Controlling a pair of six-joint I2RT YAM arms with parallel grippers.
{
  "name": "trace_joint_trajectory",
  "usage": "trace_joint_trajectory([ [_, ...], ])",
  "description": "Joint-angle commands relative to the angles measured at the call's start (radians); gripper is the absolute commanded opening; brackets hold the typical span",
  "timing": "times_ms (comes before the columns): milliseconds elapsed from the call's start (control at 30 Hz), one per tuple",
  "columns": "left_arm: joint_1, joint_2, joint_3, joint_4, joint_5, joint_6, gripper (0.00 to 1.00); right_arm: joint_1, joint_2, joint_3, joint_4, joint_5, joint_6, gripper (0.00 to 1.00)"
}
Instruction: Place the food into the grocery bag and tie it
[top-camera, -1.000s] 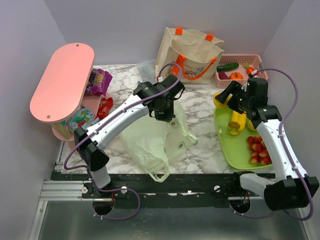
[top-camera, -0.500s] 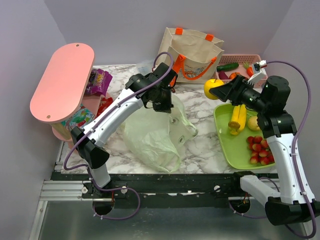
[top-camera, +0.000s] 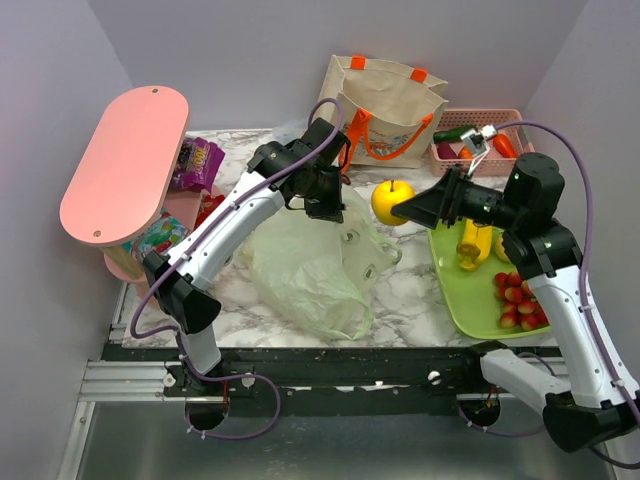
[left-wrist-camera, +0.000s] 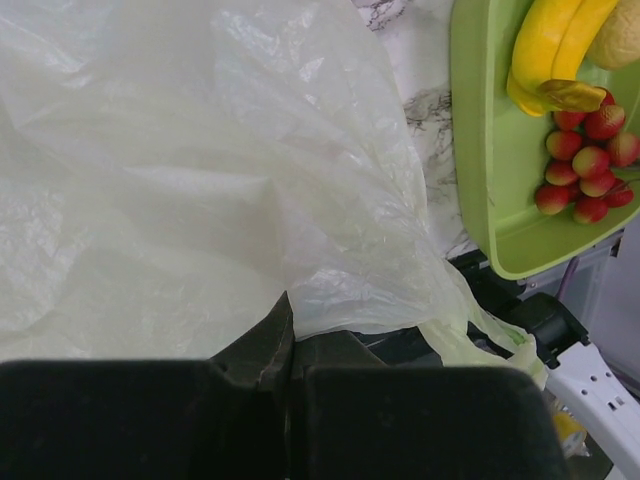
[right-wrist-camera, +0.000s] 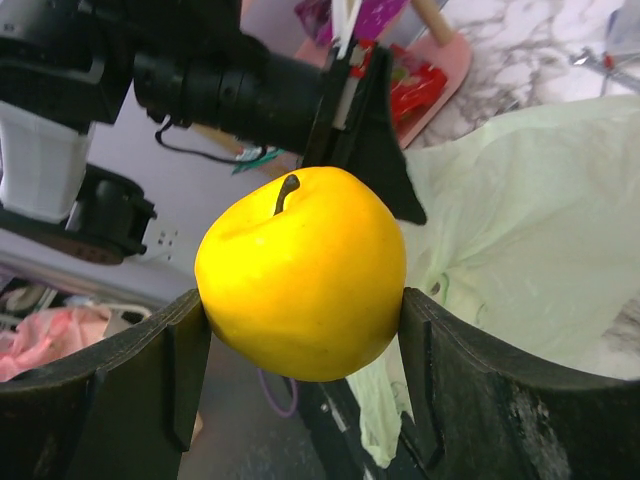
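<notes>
Marble surface (top-camera: 410, 290) carries everything. Biggest item on it is the grocery bag (top-camera: 310, 270): pale green film, slumped mid-surface, its far edge hoisted, body crumpled flat underneath. The mouth doesn't read as clearly open from any view. Green tray (top-camera: 465, 300) sits on the right, just beside the bag. Left hand (top-camera: 325, 205) is pressed together on the bag's upper edge; the wrist view shows film running straight into the closed jaws, so I read it as pinching the bag to hold the mouth up. Right hand (top-camera: 412, 207) is pinching the yellow fruit (right-wrist-camera: 300, 270), one finger on each side, stem up. It's in the air between tray and bag, just beside the raised edge and not over the opening yet. Banana bunch (top-camera: 472, 243) is on the tray, and so are the small red fruits (top-camera: 515, 300). Step in hand: loading, with one fruit in transit; nothing visible inside the bag, tie not started. Next move: carry the fruit over the lifted rim and down into the mouth before letting go. Film is thin and floppy, so the left hand's pinch needs to hold. Risk: fruit lands on the bag's outside and rolls off.
</notes>
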Motion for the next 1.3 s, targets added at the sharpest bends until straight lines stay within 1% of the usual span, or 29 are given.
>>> trace_joint_trajectory([
  [0, 0.005, 0.016, 0.023, -0.011, 0.054, 0.042, 0.00, 0.100, 0.006, 0.015, -0.069, 0.003, -0.026, 0.01],
  [67, 0.006, 0.021, 0.021, -0.013, 0.063, 0.046, 0.00, 0.166, 0.003, 0.007, -0.093, 0.058, -0.035, 0.01],
  [133, 0.006, 0.025, 0.020, -0.010, 0.075, 0.049, 0.00, 0.206, -0.003, -0.001, -0.113, 0.097, -0.042, 0.01],
  [233, 0.006, 0.030, 0.020, -0.008, 0.079, 0.050, 0.00, 0.230, -0.002, -0.013, -0.120, 0.089, -0.027, 0.01],
  [367, 0.005, 0.033, 0.020, -0.008, 0.080, 0.046, 0.00, 0.300, -0.007, -0.043, -0.101, 0.097, 0.015, 0.01],
  [533, 0.006, 0.036, 0.025, 0.002, 0.108, 0.045, 0.00, 0.396, -0.020, -0.133, -0.058, 0.213, 0.071, 0.01],
  [633, 0.006, 0.034, 0.028, 0.001, 0.123, 0.050, 0.00, 0.406, -0.015, -0.173, -0.082, 0.321, 0.093, 0.01],
  [767, 0.005, 0.026, 0.025, -0.017, 0.129, 0.068, 0.00, 0.406, -0.002, -0.174, -0.141, 0.453, 0.058, 0.01],
  [833, 0.006, 0.017, 0.019, -0.022, 0.131, 0.076, 0.00, 0.406, 0.008, -0.180, -0.146, 0.477, 0.045, 0.01],
  [1067, 0.006, -0.007, 0.020, -0.039, 0.157, 0.107, 0.00, 0.406, 0.044, -0.231, -0.113, 0.487, 0.046, 0.01],
  [1267, 0.006, -0.018, 0.023, -0.053, 0.192, 0.122, 0.00, 0.406, 0.051, -0.234, -0.123, 0.575, 0.045, 0.01],
])
